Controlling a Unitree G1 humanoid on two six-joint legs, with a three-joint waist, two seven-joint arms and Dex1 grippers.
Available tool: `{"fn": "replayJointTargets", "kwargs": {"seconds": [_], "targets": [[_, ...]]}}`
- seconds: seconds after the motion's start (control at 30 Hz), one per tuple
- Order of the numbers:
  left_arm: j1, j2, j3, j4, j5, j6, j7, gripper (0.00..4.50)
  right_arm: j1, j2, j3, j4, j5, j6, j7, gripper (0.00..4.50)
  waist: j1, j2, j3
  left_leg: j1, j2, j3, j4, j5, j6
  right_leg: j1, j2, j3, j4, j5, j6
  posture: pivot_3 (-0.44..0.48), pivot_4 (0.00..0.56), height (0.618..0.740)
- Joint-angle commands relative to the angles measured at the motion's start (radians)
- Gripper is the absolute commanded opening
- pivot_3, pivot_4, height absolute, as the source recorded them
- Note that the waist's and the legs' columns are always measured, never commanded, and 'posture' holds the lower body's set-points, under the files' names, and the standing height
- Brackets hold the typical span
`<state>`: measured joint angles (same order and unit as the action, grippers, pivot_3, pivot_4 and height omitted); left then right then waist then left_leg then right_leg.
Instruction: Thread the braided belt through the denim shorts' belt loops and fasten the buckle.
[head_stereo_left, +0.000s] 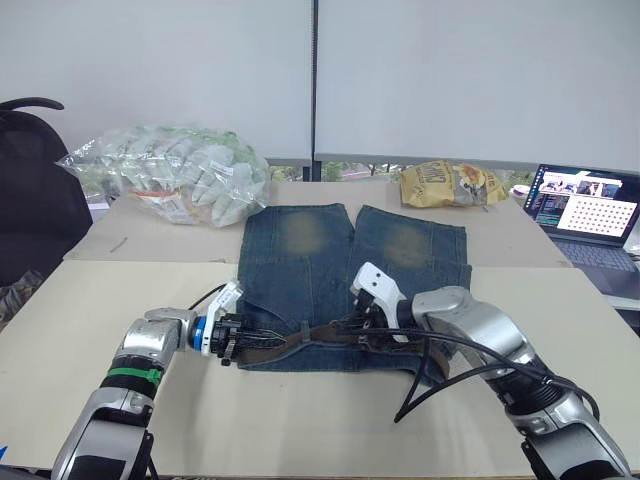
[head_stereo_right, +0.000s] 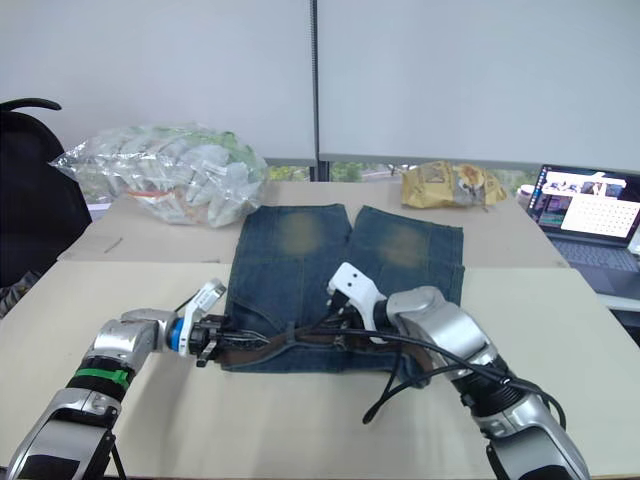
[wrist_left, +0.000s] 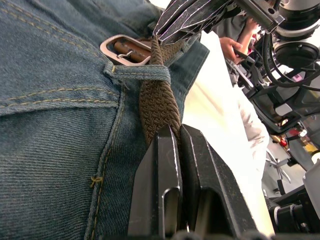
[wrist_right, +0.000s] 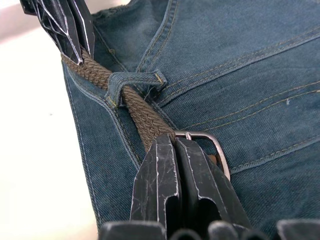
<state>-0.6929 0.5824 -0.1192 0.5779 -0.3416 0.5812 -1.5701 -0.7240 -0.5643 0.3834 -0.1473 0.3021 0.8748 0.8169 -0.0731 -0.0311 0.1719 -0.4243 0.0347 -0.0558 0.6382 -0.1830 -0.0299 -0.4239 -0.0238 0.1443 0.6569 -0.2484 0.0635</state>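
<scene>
While threaded through loop, braided belt pinched between both claws.

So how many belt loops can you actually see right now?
1. A single belt loop shows on the waistband with the braided belt passing under it, between the two grippers, near the buckle. Others may be hidden by the arms.

Left claw pinches the braided belt between its 2 closed black fingers. Belt runs under 1 of the belt loops on the denim shorts; buckle lies just past it, at the right claw.
</scene>
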Motion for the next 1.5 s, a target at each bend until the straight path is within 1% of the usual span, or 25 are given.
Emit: {"fn": "replayJointTargets", "kwargs": {"seconds": [0.03,0.13,0.4,0.57,0.7,0.83,0.93,1.1,1.27,1.33,1.37,1.47,1.5], "targets": [[0.006,-0.011,-0.018,0.041,0.048,-0.029,0.062,0.02,-0.016,-0.022,0.008,0.008,-0.065,-0.071,0.003,0.0,0.001,0.0,0.0,0.0,0.0,0.0,0.0,0.0,0.0,0.0,0.0,0.0,0.0,0.0,0.0,0.0,0.15,0.74],[-0.011,-0.027,-0.021,0.085,0.072,-0.063,0.102,0.02,-0.015,-0.019,0.045,0.052,-0.133,-0.142,0.001,0.0,0.003,0.0,0.0,0.001,0.0,0.0,0.0,0.0,0.0,0.001,0.0,0.0,0.0,0.0,0.0,0.0,0.15,0.74],[-0.051,-0.076,-0.005,0.167,0.102,-0.143,0.211,0.02,-0.015,0.021,0.075,0.156,-0.261,-0.344,-0.02,0.0,0.007,0.001,-0.001,0.003,-0.001,0.0,0.003,0.0,0.0,0.003,0.0,0.0,0.002,-0.002,0.003,0.0,0.15,0.74],[-0.043,-0.088,-0.015,0.172,0.132,-0.195,0.243,0.02,0.003,0.039,0.085,0.168,-0.316,-0.425,-0.009,0.0,0.007,0.003,-0.002,0.004,-0.001,0.0,0.004,0.0,0.0,0.005,0.0,0.0,0.003,-0.004,0.007,0.0,0.15,0.74],[-0.038,-0.089,-0.037,0.193,0.188,-0.281,0.286,0.02,0.018,0.028,0.114,0.167,-0.376,-0.508,0.015,0.0,0.005,0.004,-0.003,0.005,-0.001,0.0,0.004,0.0,0.0,0.005,0.0,0.001,0.004,-0.004,0.007,0.0,0.15,0.74],[-0.039,-0.096,-0.041,0.207,0.213,-0.315,0.302,0.02,0.014,0.007,0.138,0.208,-0.467,-0.647,0.013,0.0,0.004,0.008,-0.007,0.006,-0.001,0.001,0.004,0.0,0.0,0.006,0.0,0.001,0.004,-0.004,0.007,0.0,0.15,0.74],[-0.031,-0.094,-0.059,0.214,0.244,-0.357,0.312,0.02,0.014,-0.014,0.142,0.243,-0.519,-0.743,0.019,0.0,0.005,0.009,-0.007,0.008,-0.001,0.001,0.004,0.0,0.0,0.008,0.0,0.001,0.004,-0.005,0.008,0.0,0.15,0.74],[-0.027,-0.104,-0.06,0.226,0.252,-0.377,0.313,0.02,0.009,-0.01,0.145,0.305,-0.574,-0.919,0.005,0.0,0.005,0.009,-0.007,0.019,-0.001,0.001,0.002,0.0,0.0,0.02,0.0,0.001,-0.001,-0.007,0.009,0.0,0.15,0.74],[-0.025,-0.106,-0.063,0.227,0.261,-0.397,0.317,0.02,0.014,0.008,0.135,0.331,-0.599,-1.0,0.008,0.0,0.005,0.009,-0.008,0.02,-0.001,0.0,0.002,0.0,0.0,0.021,0.0,0.001,0.0,-0.008,0.009,0.0,0.15,0.74],[-0.023,-0.107,-0.064,0.225,0.26,-0.402,0.316,0.0,0.017,0.003,0.126,0.326,-0.6,-0.993,0.027,0.71,0.005,0.009,-0.008,0.02,-0.001,0.0,0.002,0.0,0.0,0.021,0.0,0.001,0.0,-0.008,0.009,0.0,0.15,0.74],[-0.021,-0.107,-0.064,0.223,0.26,-0.402,0.315,0.0,0.02,0.003,0.117,0.323,-0.594,-0.986,0.033,0.89,0.005,0.01,-0.008,0.02,-0.001,0.0,0.002,0.0,0.0,0.021,0.0,0.001,0.0,-0.008,0.009,0.0,0.15,0.74],[-0.02,-0.106,-0.066,0.22,0.259,-0.403,0.314,0.0,0.023,0.008,0.071,0.321,-0.575,-0.977,0.013,1.95,0.006,0.01,-0.008,0.02,-0.001,0.0,0.002,0.0,0.0,0.021,0.0,0.001,0.0,-0.008,0.009,0.0,0.15,0.74],[-0.021,-0.107,-0.066,0.221,0.26,-0.404,0.315,0.0,0.025,0.014,0.052,0.318,-0.559,-0.965,0.011,2.38,0.006,0.01,-0.008,0.02,-0.001,0.0,0.002,0.0,0.0,0.021,-0.001,0.001,-0.001,-0.008,0.009,0.0,0.15,0.74]]}}
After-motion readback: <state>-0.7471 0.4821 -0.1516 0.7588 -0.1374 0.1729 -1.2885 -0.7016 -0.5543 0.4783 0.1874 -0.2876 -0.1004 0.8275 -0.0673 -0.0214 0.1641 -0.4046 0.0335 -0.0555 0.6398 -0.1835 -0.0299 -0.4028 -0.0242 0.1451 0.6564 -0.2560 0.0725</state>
